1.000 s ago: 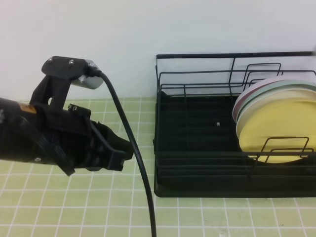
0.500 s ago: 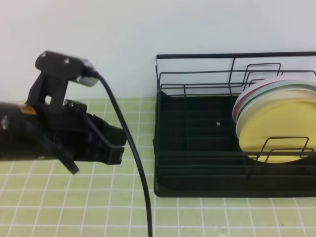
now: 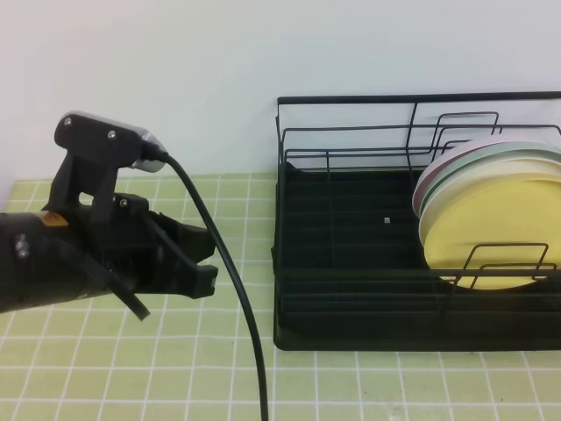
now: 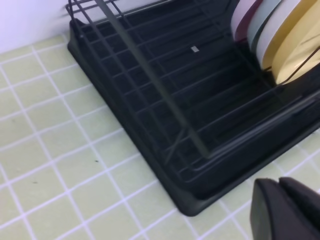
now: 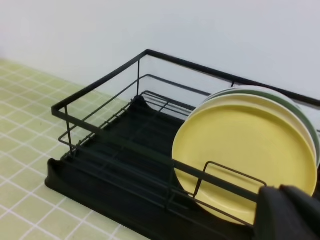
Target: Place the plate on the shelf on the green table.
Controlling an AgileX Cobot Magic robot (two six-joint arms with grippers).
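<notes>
The pale-yellow plate [image 3: 491,232] stands upright at the right end of the black wire shelf [image 3: 351,333], foremost in a row of plates. The shelf rests on the green table [image 3: 351,386]. My left gripper [image 3: 209,263] hovers left of the shelf, shut and empty, well apart from it. In the left wrist view its closed fingers [image 4: 279,186] show at the lower right. In the right wrist view my right gripper [image 5: 281,192] is shut with nothing in it, just in front of the plate [image 5: 245,160] in the shelf [image 5: 100,185].
Behind the yellow plate stand a white, a green and a pink-rimmed plate [image 3: 423,189]. The shelf's left half holds no dishes. A black cable [image 3: 237,316] trails down from the left arm over the tiles. A white wall rises behind.
My left arm has drawn back to the left and sunk a little, away from the shelf. The plates and the shelf have not moved.
</notes>
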